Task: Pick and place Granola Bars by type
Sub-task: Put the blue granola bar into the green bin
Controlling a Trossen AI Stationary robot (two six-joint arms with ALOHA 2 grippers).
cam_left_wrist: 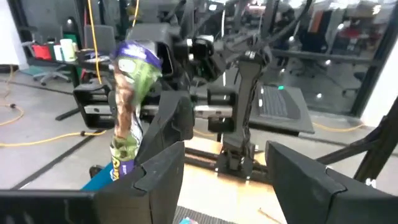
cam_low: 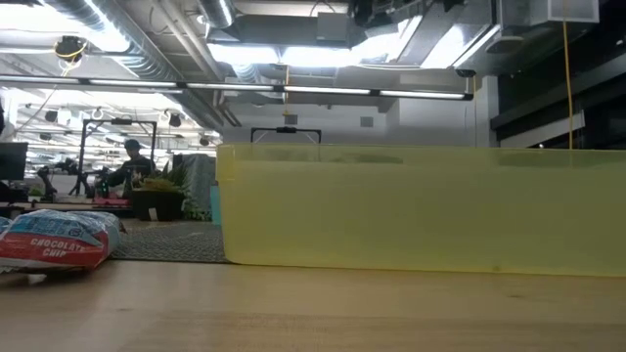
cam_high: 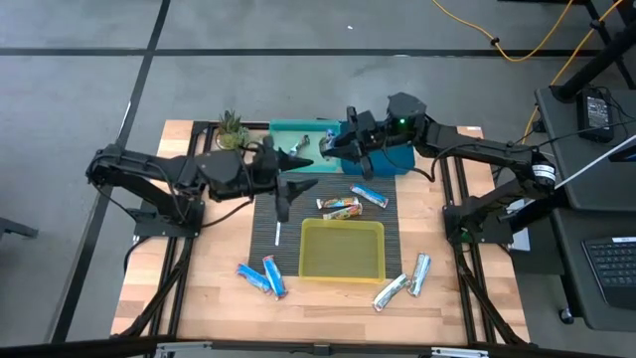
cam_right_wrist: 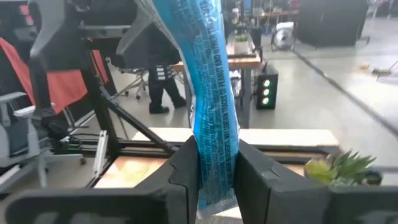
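My right gripper (cam_high: 333, 149) is over the teal tray (cam_high: 298, 131) at the far middle of the table, shut on a granola bar (cam_right_wrist: 208, 81). The bar's side facing the right wrist is blue; the left wrist view shows a green, purple and brown side (cam_left_wrist: 127, 106). My left gripper (cam_high: 303, 171) is open and empty, just left of the right gripper and facing it. Two orange-brown bars (cam_high: 341, 207) and a blue bar (cam_high: 370, 196) lie flat on the dark mat. My right gripper pinches the granola bar between its two fingers, near the bar's lower end (cam_right_wrist: 214, 168). The fingers reach in about level from the table's right. The bar stands up past the fingers, roughly upright and clear of the table and tray.
A yellow bin (cam_high: 343, 249) stands at the middle front, and its wall fills the low view (cam_low: 421, 210). Two blue bars (cam_high: 263, 276) lie front left, and one shows in the low view (cam_low: 59, 240). Two silver bars (cam_high: 405, 282) lie front right. There is also a white stick (cam_high: 277, 234) and a small plant (cam_high: 231, 129).
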